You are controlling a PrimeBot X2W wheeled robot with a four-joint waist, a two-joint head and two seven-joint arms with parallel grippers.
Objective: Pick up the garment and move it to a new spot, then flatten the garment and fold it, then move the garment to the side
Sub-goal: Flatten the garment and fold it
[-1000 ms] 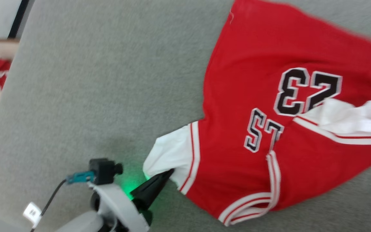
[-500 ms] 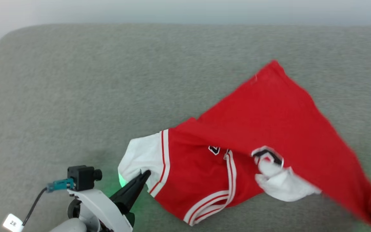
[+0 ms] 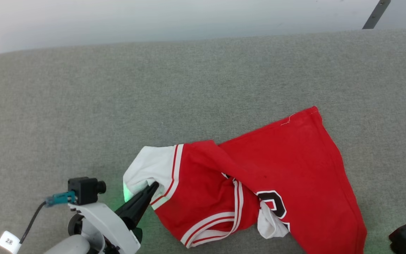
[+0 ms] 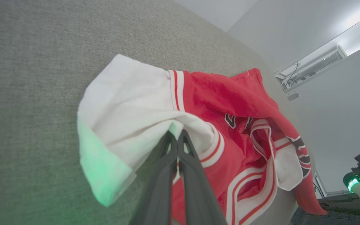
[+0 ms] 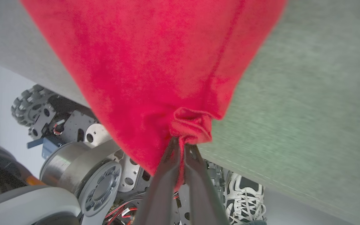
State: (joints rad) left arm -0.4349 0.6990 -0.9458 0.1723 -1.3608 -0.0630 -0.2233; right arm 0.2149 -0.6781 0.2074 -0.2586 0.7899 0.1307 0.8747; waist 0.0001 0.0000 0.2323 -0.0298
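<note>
Head view: rumpled red garment [image 3: 287, 165] on the felty grey counter [image 3: 118, 106], near its front edge; left jaws pinched shut on its white sleeve [image 3: 150, 165], right jaws on a bunched red corner [image 5: 192, 125].

The garment [image 3: 287, 165] is soft matt cloth, lying on a coarse, matt grey fabric surface [image 3: 153, 88]

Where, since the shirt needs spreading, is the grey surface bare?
The grey fabric surface lies bare beyond and left of the red white-sleeved jersey. Crowded at the near edge: left gripper and right gripper hold it.
</note>
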